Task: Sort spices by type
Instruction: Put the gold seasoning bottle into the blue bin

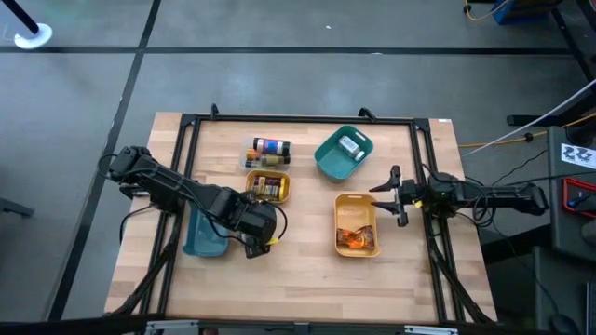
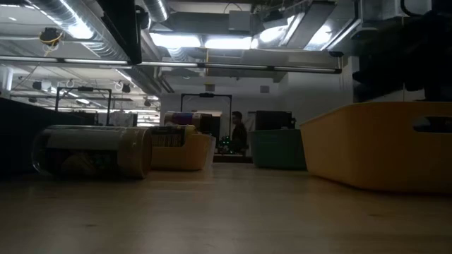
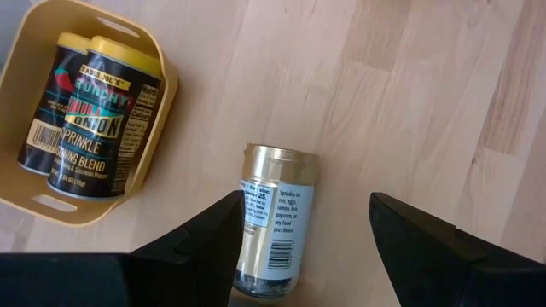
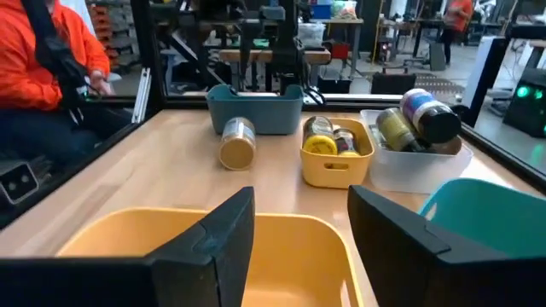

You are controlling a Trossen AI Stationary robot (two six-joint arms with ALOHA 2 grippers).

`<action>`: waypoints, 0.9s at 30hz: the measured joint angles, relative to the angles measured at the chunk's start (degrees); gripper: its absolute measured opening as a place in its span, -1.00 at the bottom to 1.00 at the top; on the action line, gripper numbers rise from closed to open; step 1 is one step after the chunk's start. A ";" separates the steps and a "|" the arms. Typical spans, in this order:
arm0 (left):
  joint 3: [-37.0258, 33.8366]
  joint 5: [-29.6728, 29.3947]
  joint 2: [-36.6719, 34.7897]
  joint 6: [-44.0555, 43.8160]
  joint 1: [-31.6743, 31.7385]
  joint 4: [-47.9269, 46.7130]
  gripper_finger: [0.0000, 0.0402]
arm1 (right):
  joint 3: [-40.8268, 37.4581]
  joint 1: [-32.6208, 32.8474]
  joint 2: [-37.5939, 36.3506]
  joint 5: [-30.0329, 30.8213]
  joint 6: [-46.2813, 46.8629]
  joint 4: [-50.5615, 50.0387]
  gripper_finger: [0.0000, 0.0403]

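Note:
A spice jar point(image 3: 273, 222) with a gold cap and a white label lies on its side on the wood table, next to the blue tray point(image 4: 256, 111). My left gripper point(image 3: 305, 200) hangs open above it, pointing steeply down, one finger to each side and clear of it. The low view shows the same jar point(image 2: 92, 152) lying on the tabletop. Two dark jars with yellow caps point(image 3: 85, 111) lie in the small yellow tray point(image 1: 285, 189). My right gripper point(image 1: 391, 195) stands open and level at the right, over the edge of the larger yellow tray point(image 1: 343, 203).
A clear tray point(image 1: 250, 156) at the back holds several jars point(image 1: 270, 147). The teal tray point(image 1: 326, 166) holds a white-labelled jar point(image 1: 350, 146). Orange packets point(image 1: 354, 237) lie in the larger yellow tray. A person in orange point(image 4: 43, 60) is beyond the table.

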 joint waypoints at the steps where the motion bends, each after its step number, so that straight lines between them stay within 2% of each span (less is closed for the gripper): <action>1: 0.00 0.00 0.00 0.03 0.00 0.00 0.17 | 0.02 0.00 -1.11 -0.02 -0.34 -1.50 -0.06; 5: 0.00 -0.01 0.00 0.11 0.00 0.00 0.17 | 0.27 0.02 -5.42 0.64 -0.45 -6.70 -0.06; 10: 0.00 -0.22 0.00 0.11 0.00 0.00 0.17 | 0.39 0.00 -8.44 0.73 -0.46 -7.29 -0.06; 18: 0.00 -0.28 0.00 0.11 0.00 0.02 0.17 | 0.37 0.00 -8.27 4.80 1.32 -7.56 -0.06; 27: 0.00 -0.27 0.00 0.13 0.00 0.02 0.17 | 0.26 0.02 -8.31 5.07 1.36 -6.91 -0.06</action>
